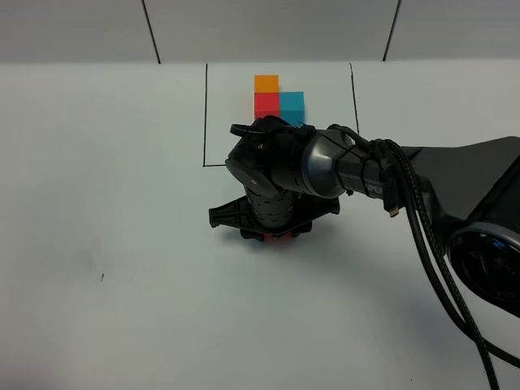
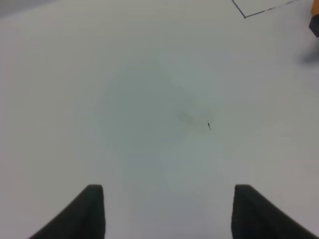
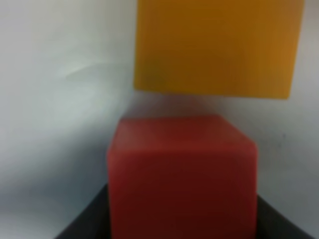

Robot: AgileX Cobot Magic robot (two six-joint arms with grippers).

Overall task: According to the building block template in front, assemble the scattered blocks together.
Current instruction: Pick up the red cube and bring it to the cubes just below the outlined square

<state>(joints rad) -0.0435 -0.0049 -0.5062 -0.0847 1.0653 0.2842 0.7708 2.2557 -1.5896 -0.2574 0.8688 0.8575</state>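
Note:
The building block template sits at the back of the table: an orange cube behind a red one, with a teal cube to its right, inside thin black lines. My right gripper reaches across the middle and points down, shut on the loose red block. Close up, the red block sits between the dark fingers of the right gripper, and the loose orange block lies just beyond it. The loose teal block is hidden. My left gripper hangs open over bare table.
The right arm and its cables cover the middle right of the white table. A small dark speck marks the table at the left. A corner of the black lines shows in the left wrist view.

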